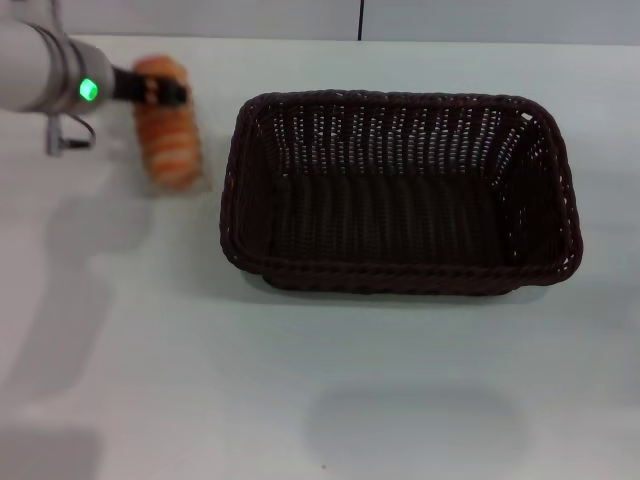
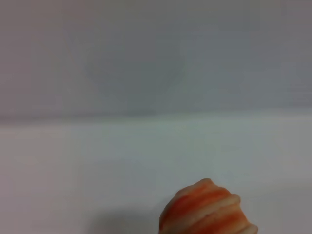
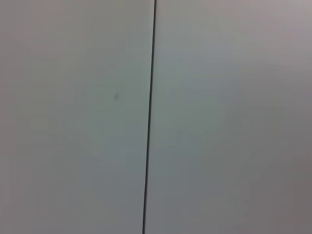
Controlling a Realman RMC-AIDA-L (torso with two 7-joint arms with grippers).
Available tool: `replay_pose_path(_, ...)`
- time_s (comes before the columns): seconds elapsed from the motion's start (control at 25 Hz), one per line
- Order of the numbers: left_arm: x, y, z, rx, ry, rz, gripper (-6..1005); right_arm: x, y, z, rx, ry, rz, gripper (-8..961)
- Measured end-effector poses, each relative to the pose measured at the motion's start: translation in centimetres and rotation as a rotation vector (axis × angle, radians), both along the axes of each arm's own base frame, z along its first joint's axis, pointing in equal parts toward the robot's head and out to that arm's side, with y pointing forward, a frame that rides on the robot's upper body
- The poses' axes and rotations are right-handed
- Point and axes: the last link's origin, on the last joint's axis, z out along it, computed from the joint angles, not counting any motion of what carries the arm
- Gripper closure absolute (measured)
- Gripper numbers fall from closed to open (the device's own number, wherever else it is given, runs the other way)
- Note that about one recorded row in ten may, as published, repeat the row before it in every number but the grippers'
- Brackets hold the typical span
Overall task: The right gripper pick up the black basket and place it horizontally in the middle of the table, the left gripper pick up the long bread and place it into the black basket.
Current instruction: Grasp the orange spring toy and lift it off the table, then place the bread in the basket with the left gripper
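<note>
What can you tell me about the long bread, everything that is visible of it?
The long bread is a small elongated loaf with rounded ends, ridged in alternating orange and pale tan stripes. It looks blurred in the head view, above the white table, left of the black basket and outside it. The left end effector is at its far end; whether it grips the loaf cannot be seen.

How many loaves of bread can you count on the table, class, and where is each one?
1. The long bread is above the table's far left, beside the black basket, with the left pincer at its far end. The basket looks empty; none appears hidden.
</note>
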Motion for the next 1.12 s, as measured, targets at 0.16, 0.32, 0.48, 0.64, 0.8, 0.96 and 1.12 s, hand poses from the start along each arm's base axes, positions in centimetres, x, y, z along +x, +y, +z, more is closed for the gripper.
replay_pose_path(0.16,0.7,0.0,2.6,0.049,-0.039,-0.065,476,0.1,-0.1,0.0,0.000,0.000,-0.003,583)
replay_pose_path(0.32,2.6,-0.8,6.0,0.034,-0.134,-0.182,495,0.1,-0.1,0.0,0.001,0.000,-0.004,583)
replay_pose_path(0.48,5.4,-2.3,7.8,-0.048,-0.252,-0.326,514,0.1,-0.1,0.1,0.001,-0.001,-0.004,583)
replay_pose_path(0.64,7.5,-3.4,8.0,-0.121,-0.337,-0.426,541,0.1,-0.1,0.1,0.001,-0.002,-0.005,583)
replay_pose_path(0.8,10.6,-4.6,5.5,-0.276,-0.459,-0.547,570,0.0,0.0,0.1,0.000,-0.002,-0.001,583)
replay_pose_path(0.96,11.7,-5.3,2.0,-0.380,-0.461,-0.568,619,-0.1,0.1,0.1,0.000,-0.002,0.002,583)
replay_pose_path(1.12,11.7,-5.4,-0.3,-0.427,-0.441,-0.563,664,-0.1,0.2,0.1,0.000,-0.002,0.005,583)
